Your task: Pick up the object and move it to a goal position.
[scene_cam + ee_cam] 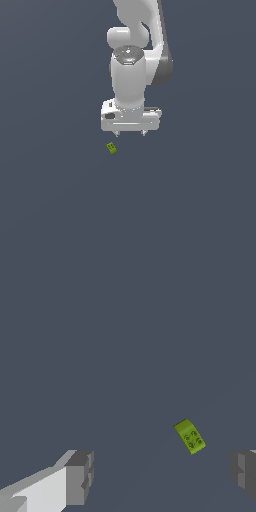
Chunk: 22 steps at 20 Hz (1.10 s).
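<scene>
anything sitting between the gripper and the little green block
Nothing. In the exterior view only bare dark grey surface separates the white gripper from the tiny lime-green rectangular block; the wrist view shows the same.

A flat, dark slate-grey floor [55, 200] — on it lies only a tiny lime-green block [111, 148], skewed.

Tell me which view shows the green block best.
The wrist view. There the block appears large enough to show its rectangular shape and the darker marks on top, lying between the open tool's fingers. In the exterior view the block is only a tiny green speck below the tool.
</scene>
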### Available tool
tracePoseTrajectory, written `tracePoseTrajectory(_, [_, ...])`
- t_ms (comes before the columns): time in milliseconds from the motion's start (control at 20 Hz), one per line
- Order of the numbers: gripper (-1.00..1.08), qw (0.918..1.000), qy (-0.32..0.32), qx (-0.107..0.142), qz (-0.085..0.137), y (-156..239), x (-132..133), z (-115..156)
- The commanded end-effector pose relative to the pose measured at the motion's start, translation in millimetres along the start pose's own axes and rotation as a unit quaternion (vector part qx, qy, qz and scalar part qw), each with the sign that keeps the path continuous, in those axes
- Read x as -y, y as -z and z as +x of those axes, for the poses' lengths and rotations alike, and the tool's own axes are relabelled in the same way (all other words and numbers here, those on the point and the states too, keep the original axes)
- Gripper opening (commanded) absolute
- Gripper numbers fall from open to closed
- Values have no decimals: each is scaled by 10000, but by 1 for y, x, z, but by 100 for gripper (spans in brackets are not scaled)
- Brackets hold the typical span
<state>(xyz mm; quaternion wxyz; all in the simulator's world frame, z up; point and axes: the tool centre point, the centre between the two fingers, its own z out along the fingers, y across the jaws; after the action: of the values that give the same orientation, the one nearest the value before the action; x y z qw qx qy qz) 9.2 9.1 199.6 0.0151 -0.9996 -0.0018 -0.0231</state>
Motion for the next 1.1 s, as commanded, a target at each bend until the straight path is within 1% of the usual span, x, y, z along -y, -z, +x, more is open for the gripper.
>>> tracePoseTrajectory(0, [100, 10000, -48, -17, 11, 3, -2, 1])
tracePoseTrajectory(250, [100, 10000, 27, -6, 0, -1, -4, 0])
tracePoseTrajectory(550, [100, 9996, 281, 16, -28, -14, -15, -3])
tracePoseTrajectory(850, [100, 9973, 730, 60, -68, -37, -33, -10])
tracePoseTrajectory(1050, [100, 9934, 1141, 103, -93, -58, -48, -17])
